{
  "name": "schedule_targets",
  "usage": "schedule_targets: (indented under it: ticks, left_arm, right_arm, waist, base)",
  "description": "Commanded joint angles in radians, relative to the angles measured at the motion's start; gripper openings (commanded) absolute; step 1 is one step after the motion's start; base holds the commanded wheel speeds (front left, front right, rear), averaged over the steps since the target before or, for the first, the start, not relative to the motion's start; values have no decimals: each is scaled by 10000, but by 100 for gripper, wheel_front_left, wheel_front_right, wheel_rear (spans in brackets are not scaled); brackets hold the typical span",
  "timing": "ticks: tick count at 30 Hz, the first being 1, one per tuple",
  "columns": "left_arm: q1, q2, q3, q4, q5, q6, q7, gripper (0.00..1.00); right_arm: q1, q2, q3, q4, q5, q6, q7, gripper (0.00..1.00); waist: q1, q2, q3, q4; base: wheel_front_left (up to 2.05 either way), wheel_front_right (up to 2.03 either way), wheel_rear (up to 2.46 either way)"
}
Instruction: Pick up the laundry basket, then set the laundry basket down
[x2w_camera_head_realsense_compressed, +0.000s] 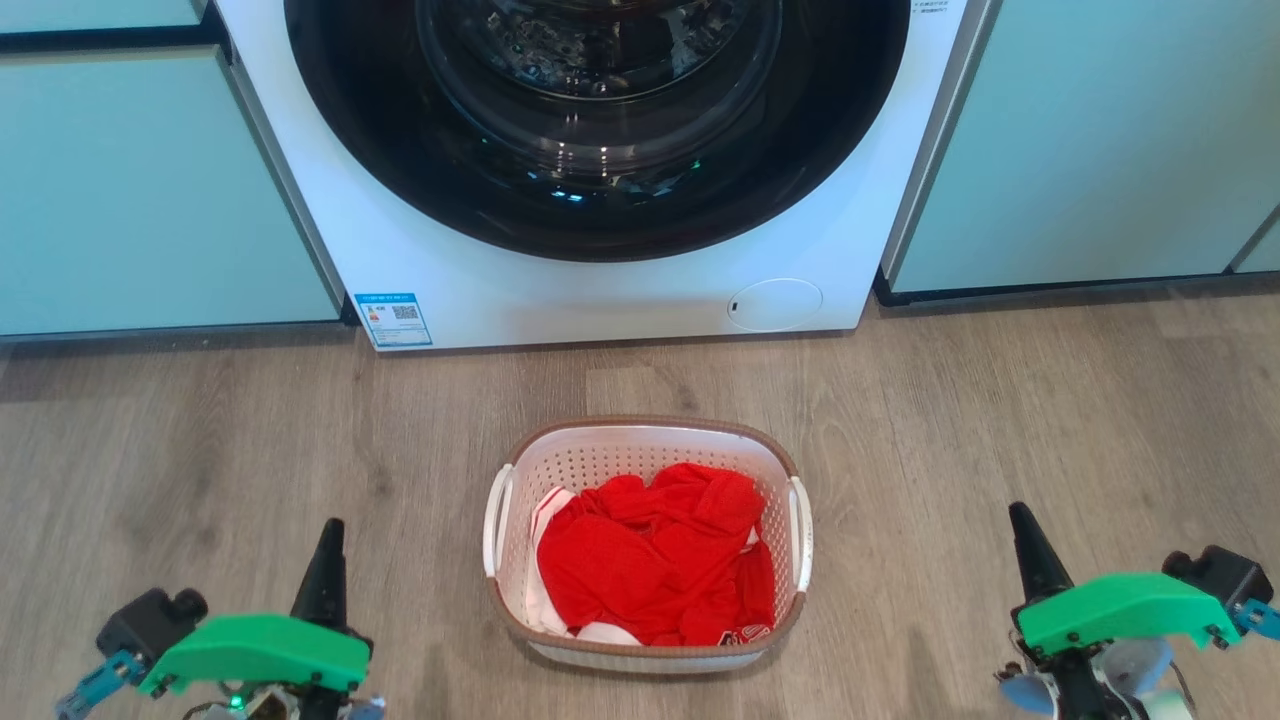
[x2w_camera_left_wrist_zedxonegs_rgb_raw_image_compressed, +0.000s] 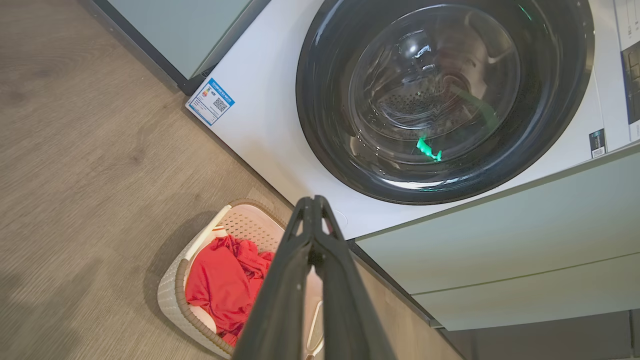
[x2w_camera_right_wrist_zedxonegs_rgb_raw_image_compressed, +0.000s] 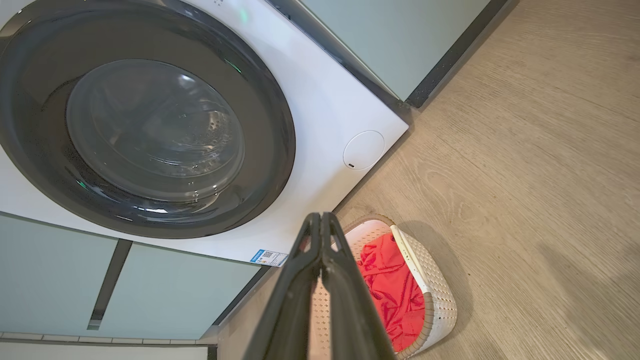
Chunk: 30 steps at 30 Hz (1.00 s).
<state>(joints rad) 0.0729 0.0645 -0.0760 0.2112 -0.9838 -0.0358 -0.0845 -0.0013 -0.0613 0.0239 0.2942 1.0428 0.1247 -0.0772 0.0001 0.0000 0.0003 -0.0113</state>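
From the head view, the laundry basket (x2w_camera_head_realsense_compressed: 600, 458) stands on the wooden floor (x2w_camera_head_realsense_compressed: 200, 470) in front of the washing machine (x2w_camera_head_realsense_compressed: 480, 270), with a strip of bare floor between its far rim and the machine's base. Pale green cupboards (x2w_camera_head_realsense_compressed: 140, 190) flank the machine on both sides. There is open floor to the left and right of the basket. The left gripper (x2w_camera_head_realsense_compressed: 328, 540) hangs at the lower left and the right gripper (x2w_camera_head_realsense_compressed: 1025, 530) at the lower right, each well apart from the basket's sides. Each gripper's fingers come to one dark point, pressed together on nothing. The basket is white and perforated, with a brown woven-look rim and white handles (x2w_camera_head_realsense_compressed: 493, 520) on its two short sides. Red clothes (x2w_camera_head_realsense_compressed: 650, 560) lie heaped in it, with a little white cloth at the edges.

In the left wrist view, the left gripper (x2w_camera_left_wrist_zedxonegs_rgb_raw_image_compressed: 314, 205) has its fingers meeting at the tips. The basket (x2w_camera_left_wrist_zedxonegs_rgb_raw_image_compressed: 172, 300) sits low in the picture, partly behind them, close to the machine's front. This view shows the whole round door glass (x2w_camera_left_wrist_zedxonegs_rgb_raw_image_compressed: 435, 90) with the drum behind it, and a blue label (x2w_camera_left_wrist_zedxonegs_rgb_raw_image_compressed: 210, 101) at the machine's lower corner.

In the right wrist view, the right gripper (x2w_camera_right_wrist_zedxonegs_rgb_raw_image_compressed: 320, 220) also has its fingers together. The basket (x2w_camera_right_wrist_zedxonegs_rgb_raw_image_compressed: 440, 295) lies just to their right, its outer wall casting a shadow onto wide bare floor. A round flap (x2w_camera_right_wrist_zedxonegs_rgb_raw_image_compressed: 363, 149) shows at the machine's lower corner.
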Motion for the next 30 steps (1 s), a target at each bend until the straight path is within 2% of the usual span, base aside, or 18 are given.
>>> schedule_targets:
  ticks: [1,30]
  left_arm:
    - [-560,185,354,-256,-318,-91,65,0]
    - [-1241,177,977,66,-3853,-573,943,0]
  right_arm:
    - [-609,-149,-2,-386,307,34,103,0]
    - [-849,-138,-588,-458,3468,49,965,0]
  waist:
    - [-1,0,1,4]
    - [-1,0,16,65]
  base:
    - [0,0,0]
    - [0,0,0]
